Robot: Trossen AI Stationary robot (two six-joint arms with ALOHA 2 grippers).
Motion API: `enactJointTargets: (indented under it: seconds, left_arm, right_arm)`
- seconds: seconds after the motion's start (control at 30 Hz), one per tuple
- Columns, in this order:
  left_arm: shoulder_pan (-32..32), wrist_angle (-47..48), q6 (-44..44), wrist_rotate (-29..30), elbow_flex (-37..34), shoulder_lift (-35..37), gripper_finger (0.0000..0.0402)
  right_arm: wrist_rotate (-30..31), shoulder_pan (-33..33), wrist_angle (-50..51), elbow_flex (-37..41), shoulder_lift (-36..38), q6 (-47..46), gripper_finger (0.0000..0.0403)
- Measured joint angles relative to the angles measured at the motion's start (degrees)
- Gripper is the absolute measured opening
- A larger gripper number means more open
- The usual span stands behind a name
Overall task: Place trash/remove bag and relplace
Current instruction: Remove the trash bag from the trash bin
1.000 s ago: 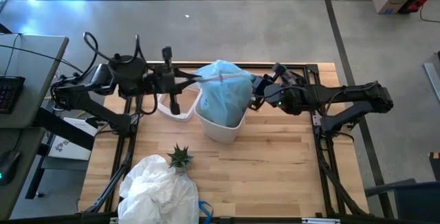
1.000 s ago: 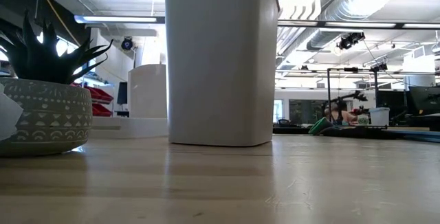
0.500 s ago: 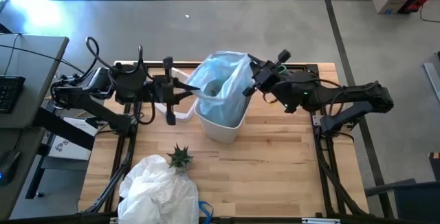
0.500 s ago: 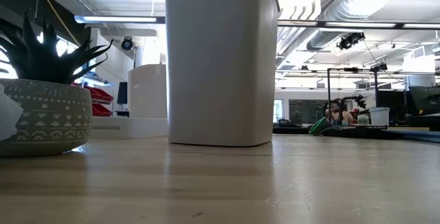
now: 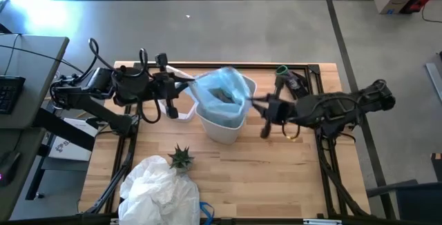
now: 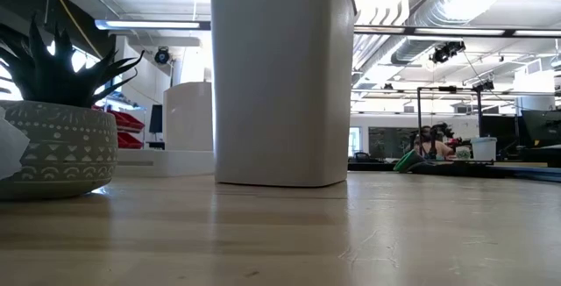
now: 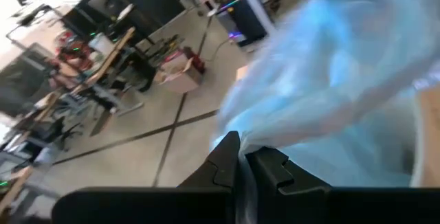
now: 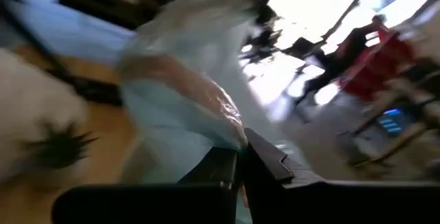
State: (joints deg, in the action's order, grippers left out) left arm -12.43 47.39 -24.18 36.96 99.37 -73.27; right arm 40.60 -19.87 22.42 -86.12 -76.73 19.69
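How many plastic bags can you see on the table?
2: a light-blue bag lining the white bin mid-table, and a crumpled white bag at the near edge beside the potted plant. Others may be hidden.

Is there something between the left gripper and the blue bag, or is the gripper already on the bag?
Nothing visible stands between them. The left gripper is shut on the edge of the blue bag, which sits in the white bin. The right gripper pinches the bag's other side.

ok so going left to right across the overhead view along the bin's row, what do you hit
left hand, shut on the bag's edge → thin translucent light-blue plastic bag in the white plastic bin → right hand, shut on the bag's other edge
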Motion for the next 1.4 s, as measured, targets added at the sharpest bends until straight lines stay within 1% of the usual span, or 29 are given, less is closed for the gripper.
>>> enactJointTargets:
  seconds: [0.1,0.17,0.23,0.27,0.3,0.43,0.47,0.57,0.67,0.83,0.9,1.0,1.1,1.27,1.33,1.4]
  left_arm:
    - [0.08,-0.09,-0.95,2.82,0.00,0.53,0.0000]
    - [0.21,-0.43,-1.43,3.24,0.00,0.99,0.0000]
    - [0.63,-0.96,-1.43,3.62,0.00,1.39,0.0000]
    - [0.80,-0.89,-1.41,3.91,0.00,1.56,0.0000]
    - [0.81,-0.73,-1.20,4.25,0.00,1.70,0.0000]
    - [0.79,-0.07,-0.01,4.47,0.00,2.49,0.0000]
    - [0.79,0.17,0.18,4.65,0.00,2.72,0.0000]
    - [0.79,1.82,1.56,5.61,0.00,3.29,0.0000]
    - [0.79,3.86,3.45,5.63,0.00,3.71,0.0000]
    - [0.79,6.46,5.55,5.85,0.00,3.96,0.0000]
    - [0.79,6.74,5.72,6.15,0.00,3.95,0.0000]
    - [0.79,7.69,5.98,8.25,0.00,3.99,0.0000]
    - [0.79,9.13,7.14,8.82,0.00,4.61,0.0000]
    - [0.76,10.23,9.13,9.06,0.00,6.34,0.0000]
    - [0.76,10.61,10.17,8.90,-0.01,7.20,0.0000]
    - [0.79,10.63,11.43,6.90,0.00,8.07,0.0000]
  right_arm:
    - [-7.53,-1.16,11.39,-2.64,0.00,-9.92,0.0000]
    - [-9.41,-1.91,14.28,-3.10,0.00,-12.12,0.0000]
    - [-9.34,-2.72,15.19,-3.10,0.00,-11.68,0.0000]
    - [-8.80,-3.02,15.03,-3.11,0.00,-10.85,0.0000]
    - [-6.97,-3.26,14.84,-3.09,0.00,-10.31,0.0000]
    - [6.48,-3.79,15.78,-3.11,0.02,-8.79,0.0001]
    - [8.95,-3.77,16.93,-3.11,0.10,-8.74,0.0003]
    - [12.50,-3.74,21.10,-3.11,0.35,-10.26,0.0022]
    - [13.91,-3.76,25.65,-3.11,0.35,-13.18,0.0062]
    - [17.65,-3.76,31.79,-3.11,0.35,-18.78,0.0147]
    - [18.99,-3.83,32.61,-3.11,0.35,-19.78,0.0177]
    - [19.33,-4.37,32.63,-3.11,0.35,-19.90,0.0211]
    - [19.28,-4.68,32.63,-3.11,0.35,-20.23,0.0228]
    - [18.74,-4.62,33.96,-3.11,0.35,-24.16,0.0231]
    - [16.97,-3.90,34.79,-3.11,0.35,-26.89,0.0227]
    - [14.39,-2.99,35.67,-3.10,0.35,-29.63,0.0220]
